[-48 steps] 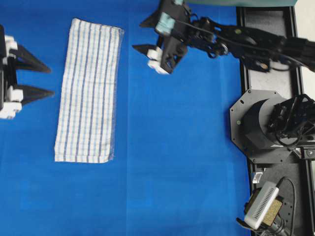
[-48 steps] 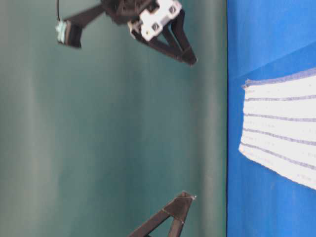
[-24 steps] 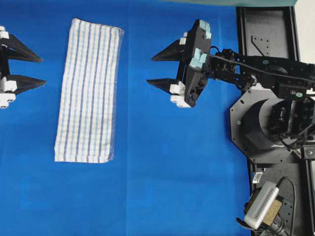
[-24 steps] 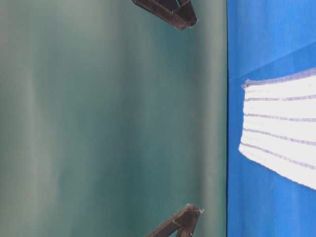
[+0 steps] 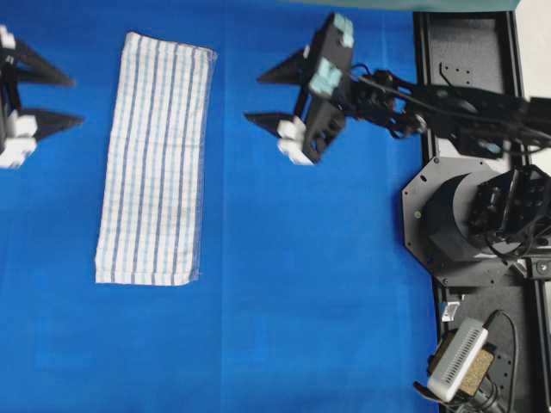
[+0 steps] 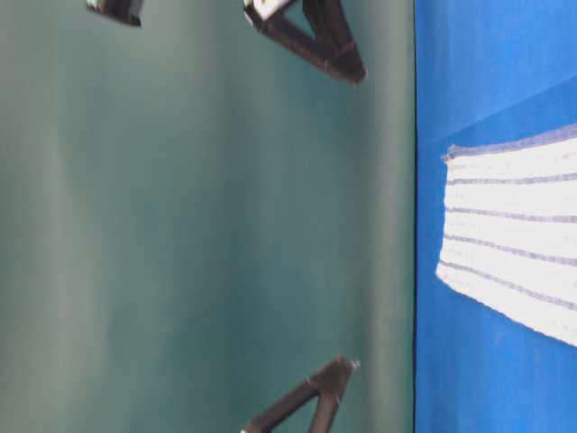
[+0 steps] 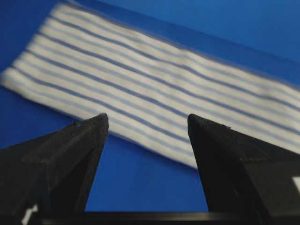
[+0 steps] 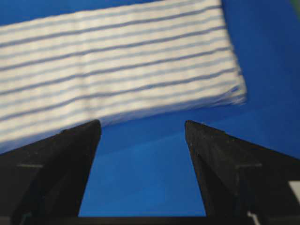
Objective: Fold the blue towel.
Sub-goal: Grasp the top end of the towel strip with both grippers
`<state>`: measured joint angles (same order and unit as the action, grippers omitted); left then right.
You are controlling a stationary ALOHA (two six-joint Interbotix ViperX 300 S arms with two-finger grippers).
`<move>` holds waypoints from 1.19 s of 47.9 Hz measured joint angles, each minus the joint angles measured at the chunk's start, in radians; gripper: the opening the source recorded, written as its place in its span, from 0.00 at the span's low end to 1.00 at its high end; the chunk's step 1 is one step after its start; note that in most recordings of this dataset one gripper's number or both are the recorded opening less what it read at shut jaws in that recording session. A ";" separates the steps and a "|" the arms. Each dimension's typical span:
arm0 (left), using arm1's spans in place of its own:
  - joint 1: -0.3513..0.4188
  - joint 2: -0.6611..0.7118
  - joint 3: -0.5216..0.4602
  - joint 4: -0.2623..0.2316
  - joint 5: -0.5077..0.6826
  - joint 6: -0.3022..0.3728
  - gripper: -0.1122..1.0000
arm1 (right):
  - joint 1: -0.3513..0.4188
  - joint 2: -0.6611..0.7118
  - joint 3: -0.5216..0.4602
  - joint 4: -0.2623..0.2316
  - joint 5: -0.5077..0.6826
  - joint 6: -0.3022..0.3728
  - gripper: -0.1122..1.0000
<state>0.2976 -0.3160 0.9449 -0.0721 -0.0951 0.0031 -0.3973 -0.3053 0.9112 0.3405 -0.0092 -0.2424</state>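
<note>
both claws are spread wide and holding nothing. the left gripper (image 5: 60,99) hangs at the left edge of the overhead view, well clear of the towel (image 5: 157,159), and the right gripper (image 5: 258,96) hovers over the blue cover (image 5: 301,284) to the towel's right, not touching it either. compared with half a second back, the right gripper has swung toward the top of the overhead view and a little nearer the towel, and the left one has moved toward the top about as much. the towel hasn't budged, it lies flat as a long narrow strip on the left half of the cover. count: one towel, two grippers.
</note>
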 measured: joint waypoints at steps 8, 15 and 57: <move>0.097 0.110 -0.054 0.011 -0.052 0.037 0.67 | -0.075 0.107 -0.063 -0.009 -0.054 -0.005 0.87; 0.183 0.247 -0.117 0.012 -0.103 0.084 0.67 | -0.129 0.233 -0.121 -0.011 -0.107 -0.008 0.87; 0.253 0.676 -0.316 0.014 -0.282 0.095 0.43 | -0.135 0.611 -0.281 -0.008 -0.245 0.009 0.57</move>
<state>0.5507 0.3605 0.6289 -0.0583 -0.3774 0.0982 -0.5323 0.3053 0.6305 0.3329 -0.2546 -0.2332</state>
